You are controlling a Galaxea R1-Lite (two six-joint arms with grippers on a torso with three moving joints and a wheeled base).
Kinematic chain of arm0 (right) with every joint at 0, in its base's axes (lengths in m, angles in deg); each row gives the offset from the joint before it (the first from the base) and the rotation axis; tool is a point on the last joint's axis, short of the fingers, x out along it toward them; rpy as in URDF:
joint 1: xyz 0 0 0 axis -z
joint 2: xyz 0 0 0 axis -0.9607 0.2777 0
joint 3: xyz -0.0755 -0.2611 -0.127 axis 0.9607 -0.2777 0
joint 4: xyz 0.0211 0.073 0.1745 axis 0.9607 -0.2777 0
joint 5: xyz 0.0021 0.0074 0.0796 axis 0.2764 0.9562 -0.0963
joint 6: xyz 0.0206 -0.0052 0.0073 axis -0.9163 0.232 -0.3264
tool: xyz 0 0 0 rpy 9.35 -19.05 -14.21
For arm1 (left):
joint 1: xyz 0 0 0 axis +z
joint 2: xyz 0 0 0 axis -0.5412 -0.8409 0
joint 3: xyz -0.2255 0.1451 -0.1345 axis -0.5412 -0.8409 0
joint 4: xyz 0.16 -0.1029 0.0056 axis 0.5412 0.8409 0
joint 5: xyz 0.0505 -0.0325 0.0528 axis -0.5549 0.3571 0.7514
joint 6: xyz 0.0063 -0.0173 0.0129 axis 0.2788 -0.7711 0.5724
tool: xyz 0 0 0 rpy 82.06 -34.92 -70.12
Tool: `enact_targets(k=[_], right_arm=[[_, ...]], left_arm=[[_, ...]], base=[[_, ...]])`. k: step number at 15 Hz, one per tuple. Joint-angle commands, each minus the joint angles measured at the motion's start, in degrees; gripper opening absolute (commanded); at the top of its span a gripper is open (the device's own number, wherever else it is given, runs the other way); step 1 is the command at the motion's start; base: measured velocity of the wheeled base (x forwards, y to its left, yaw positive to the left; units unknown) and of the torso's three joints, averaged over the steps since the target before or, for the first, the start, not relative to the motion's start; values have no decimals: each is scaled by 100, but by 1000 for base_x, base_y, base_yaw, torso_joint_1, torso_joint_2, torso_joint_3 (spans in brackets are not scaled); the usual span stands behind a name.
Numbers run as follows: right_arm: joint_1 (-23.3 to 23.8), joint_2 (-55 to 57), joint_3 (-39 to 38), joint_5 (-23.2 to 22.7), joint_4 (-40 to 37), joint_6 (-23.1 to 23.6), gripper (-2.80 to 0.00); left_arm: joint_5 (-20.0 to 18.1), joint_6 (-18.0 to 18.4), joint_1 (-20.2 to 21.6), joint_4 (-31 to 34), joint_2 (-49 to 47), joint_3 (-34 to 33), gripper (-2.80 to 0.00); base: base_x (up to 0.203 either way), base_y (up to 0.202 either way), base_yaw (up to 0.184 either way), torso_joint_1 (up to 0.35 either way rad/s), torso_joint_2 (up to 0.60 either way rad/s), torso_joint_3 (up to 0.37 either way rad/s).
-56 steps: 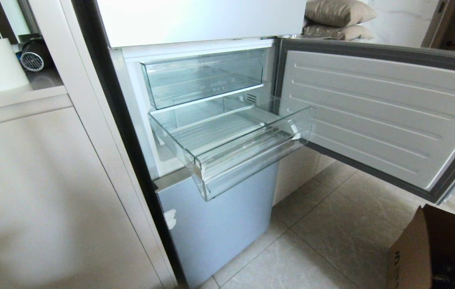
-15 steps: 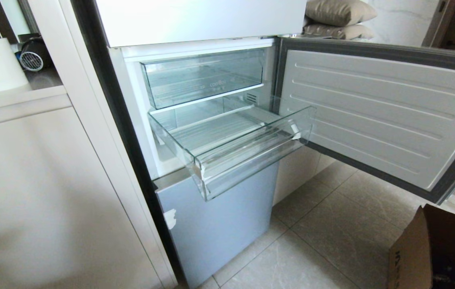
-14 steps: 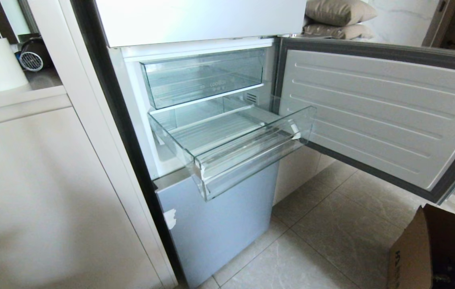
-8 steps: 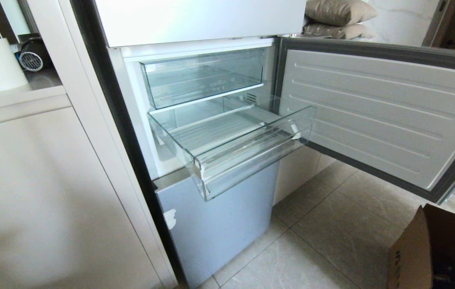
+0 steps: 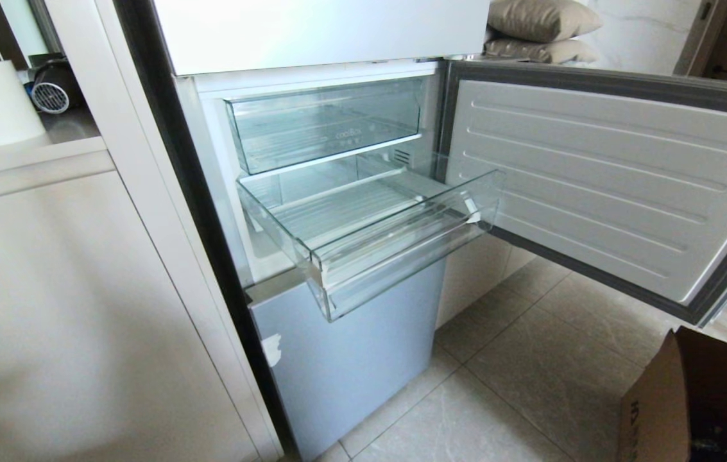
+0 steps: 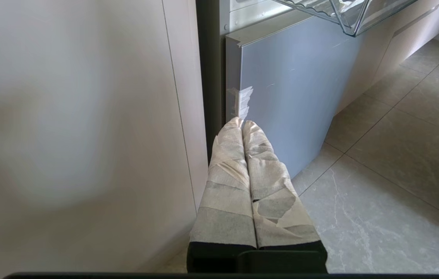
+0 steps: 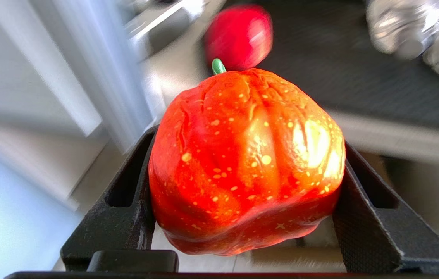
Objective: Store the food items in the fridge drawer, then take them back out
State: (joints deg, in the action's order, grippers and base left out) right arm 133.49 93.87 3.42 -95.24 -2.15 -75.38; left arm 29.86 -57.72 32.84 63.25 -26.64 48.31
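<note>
The fridge drawer [image 5: 395, 256] is pulled out below the open fridge compartment, and nothing lies on its ribbed floor. Neither arm shows in the head view. In the right wrist view my right gripper [image 7: 247, 139] is shut on a lumpy red-orange food item [image 7: 242, 166] with a green stem, its black fingers [image 7: 362, 201] pressing both sides. A second red food item [image 7: 238, 37] lies behind it on a dark surface, blurred. My left gripper [image 6: 241, 123], with taped fingers, is shut and empty, low beside the fridge's grey lower door [image 6: 293, 89]. A corner of the fridge drawer [image 6: 351, 15] shows above it.
An upper clear drawer [image 5: 328, 125] with lettering sits closed above the pulled-out one. The fridge door [image 5: 594, 179] swings wide to the right. A cardboard box [image 5: 697, 404] stands on the tiled floor at the lower right. A beige cabinet [image 5: 49, 308] flanks the fridge's left. Shiny metal objects [image 7: 417, 31] are near the second fruit.
</note>
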Motion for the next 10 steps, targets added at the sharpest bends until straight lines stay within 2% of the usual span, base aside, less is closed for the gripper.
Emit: enact_targets(k=[1, 7, 10], right_arm=[[-71, -1385, -736, -155, -122, 145, -280], [-161, -1805, -971, -216, -449, 276, -280], [-326, -1861, -1024, -225, -449, 373, -280]], left_arm=[[6, 1, 1, -3, -9, 0, -280], [1, -3, 1, -3, -9, 0, -280], [5, -3, 1, 4, -9, 0, -280]], base=[[0, 0, 0, 0, 0, 0], [0, 0, 0, 0, 0, 0], [-4, -4, 133, 0, 0, 4]])
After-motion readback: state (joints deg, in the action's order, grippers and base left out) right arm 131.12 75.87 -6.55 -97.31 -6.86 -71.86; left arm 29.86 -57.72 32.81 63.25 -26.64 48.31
